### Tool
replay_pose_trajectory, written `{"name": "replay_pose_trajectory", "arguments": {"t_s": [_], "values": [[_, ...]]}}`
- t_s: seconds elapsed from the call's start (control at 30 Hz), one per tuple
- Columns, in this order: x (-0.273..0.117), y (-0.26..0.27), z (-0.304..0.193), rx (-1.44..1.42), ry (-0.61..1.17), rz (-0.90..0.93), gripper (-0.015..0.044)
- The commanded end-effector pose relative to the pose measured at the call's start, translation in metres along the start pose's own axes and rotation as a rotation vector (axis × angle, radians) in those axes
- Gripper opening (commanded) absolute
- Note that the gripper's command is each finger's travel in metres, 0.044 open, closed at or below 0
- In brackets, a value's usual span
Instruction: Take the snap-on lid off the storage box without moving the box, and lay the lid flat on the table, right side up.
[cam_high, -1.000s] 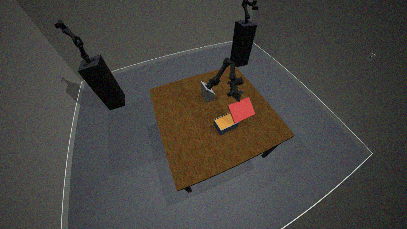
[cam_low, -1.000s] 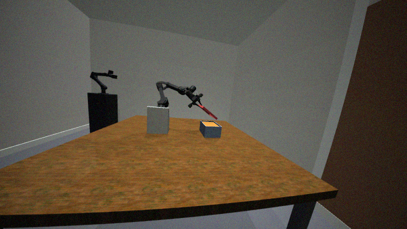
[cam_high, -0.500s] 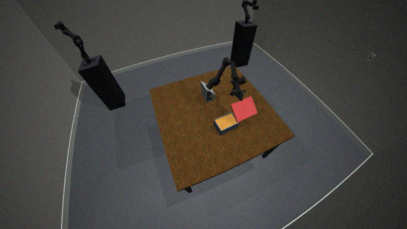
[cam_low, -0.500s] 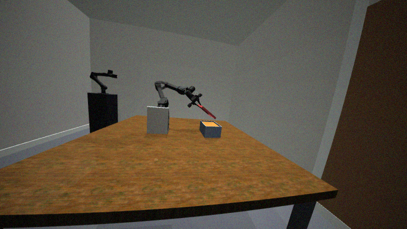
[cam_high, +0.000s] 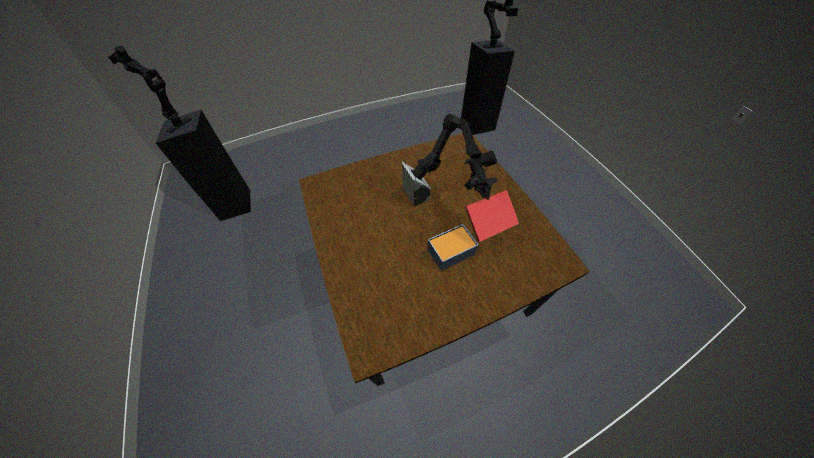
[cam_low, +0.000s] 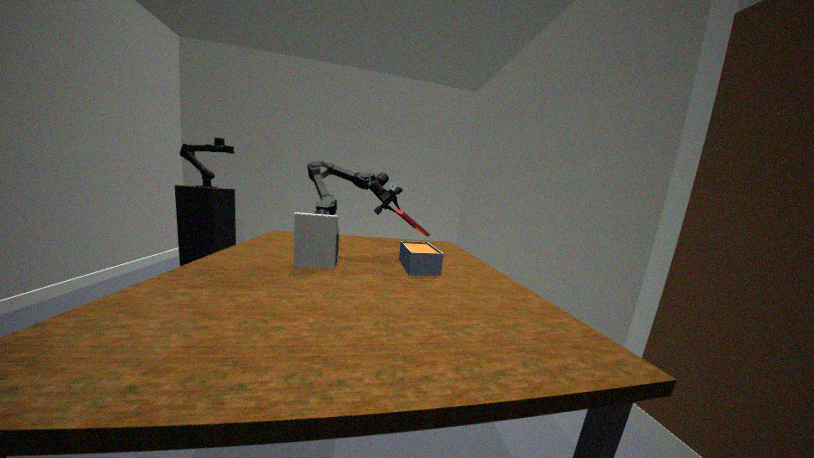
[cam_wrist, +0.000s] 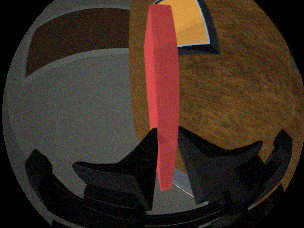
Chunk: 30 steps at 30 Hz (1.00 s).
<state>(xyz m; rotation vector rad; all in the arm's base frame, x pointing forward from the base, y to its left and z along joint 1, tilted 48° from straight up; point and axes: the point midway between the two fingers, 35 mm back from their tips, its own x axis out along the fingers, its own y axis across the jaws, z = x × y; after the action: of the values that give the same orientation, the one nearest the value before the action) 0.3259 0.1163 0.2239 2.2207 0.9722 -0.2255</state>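
Note:
The red lid (cam_high: 493, 216) (cam_low: 413, 222) (cam_wrist: 163, 75) is held in the air, tilted with its far edge downward. My gripper (cam_high: 487, 195) (cam_low: 397, 209) (cam_wrist: 166, 131) is shut on one edge of the lid. The storage box (cam_high: 455, 258) (cam_low: 424, 263) (cam_wrist: 214, 44) stands upright and open on the table (cam_high: 387, 307) (cam_low: 341, 341) (cam_wrist: 240, 95), with an orange inside showing. In the top view the lid is to the right of the box; in the exterior view it is above the level of the box rim. The lid's underside is mostly hidden.
A light grey upright panel or block (cam_high: 413, 186) (cam_low: 315, 240) stands on the table near the arm's base, left of the box. Black pedestals (cam_high: 204, 170) (cam_high: 487, 85) with other arms stand off the table. The table's right edge runs beyond the lid in the top view.

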Motion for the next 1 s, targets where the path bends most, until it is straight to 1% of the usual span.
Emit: {"name": "replay_pose_trajectory", "arguments": {"t_s": [0.0, 0.97], "values": [[-0.003, 0.004, -0.009, -0.001, 0.001, 0.017, 0.0000], [-0.007, 0.001, -0.067, 0.001, 0.004, 0.019, 0.0000]]}}
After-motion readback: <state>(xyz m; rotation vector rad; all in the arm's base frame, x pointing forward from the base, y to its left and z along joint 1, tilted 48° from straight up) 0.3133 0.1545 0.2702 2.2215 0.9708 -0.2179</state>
